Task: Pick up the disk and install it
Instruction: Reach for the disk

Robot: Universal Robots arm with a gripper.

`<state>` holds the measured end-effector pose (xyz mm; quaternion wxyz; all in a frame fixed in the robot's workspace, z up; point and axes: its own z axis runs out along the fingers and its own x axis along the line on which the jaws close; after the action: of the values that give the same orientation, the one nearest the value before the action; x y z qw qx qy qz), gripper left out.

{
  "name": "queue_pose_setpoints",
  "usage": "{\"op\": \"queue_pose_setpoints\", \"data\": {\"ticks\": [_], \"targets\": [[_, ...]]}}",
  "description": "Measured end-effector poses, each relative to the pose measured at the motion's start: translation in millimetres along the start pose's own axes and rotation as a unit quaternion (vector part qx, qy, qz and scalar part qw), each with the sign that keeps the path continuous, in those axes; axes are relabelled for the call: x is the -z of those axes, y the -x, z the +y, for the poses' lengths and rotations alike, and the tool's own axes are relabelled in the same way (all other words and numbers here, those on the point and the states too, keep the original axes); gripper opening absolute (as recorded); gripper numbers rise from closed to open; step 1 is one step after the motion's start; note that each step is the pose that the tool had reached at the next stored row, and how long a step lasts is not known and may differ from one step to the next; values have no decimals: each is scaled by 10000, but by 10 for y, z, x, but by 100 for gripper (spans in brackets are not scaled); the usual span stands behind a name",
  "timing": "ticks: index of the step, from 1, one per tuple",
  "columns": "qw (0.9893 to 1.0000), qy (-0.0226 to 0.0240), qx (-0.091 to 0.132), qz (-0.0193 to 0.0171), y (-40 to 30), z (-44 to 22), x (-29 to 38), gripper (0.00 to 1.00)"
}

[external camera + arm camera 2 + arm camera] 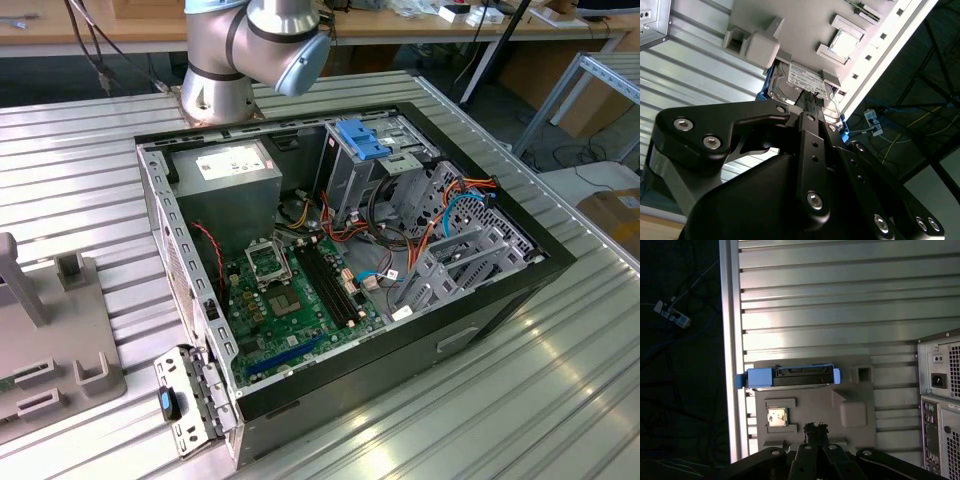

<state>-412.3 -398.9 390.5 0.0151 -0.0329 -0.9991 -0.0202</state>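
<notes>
First wrist view: the disk [790, 376] stands in a grey holder [860, 402] ahead of the claw [815, 430]. The claw is shut, with nothing in it. Go in straight, centred.

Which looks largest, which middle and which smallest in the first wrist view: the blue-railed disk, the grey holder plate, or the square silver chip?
1. grey holder plate, clearly the largest
2. disk, a long narrow bar
3. square silver chip, the smallest

The disk sits nearer the camera than the other two, but the order is safe.
</notes>
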Motion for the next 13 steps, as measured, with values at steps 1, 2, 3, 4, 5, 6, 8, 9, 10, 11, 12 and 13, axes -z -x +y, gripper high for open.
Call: {"op": "queue_pose_setpoints", "data": {"ticks": [1,2,3,4,5,6,8,9,10,11,12,13], "targets": [[10000,0,0,0,-2,0,0,11],[10000,0,0,0,-7,-1,0,11],[10000,0,0,0,-10,-1,-1,11],[10000,0,0,0,-13,-1,-1,11],[10000,0,0,0,-19,-1,-1,11],[10000,0,0,0,-24,-2,-1,11],[10000,0,0,0,-33,-2,-1,11],[10000,0,0,0,-38,-3,-1,11],[10000,0,0,0,-42,-3,-1,11],[10000,0,0,0,-44,-3,-2,11],[10000,0,0,0,-45,-3,-2,11],[10000,0,0,0,-46,-3,-1,11]]}}
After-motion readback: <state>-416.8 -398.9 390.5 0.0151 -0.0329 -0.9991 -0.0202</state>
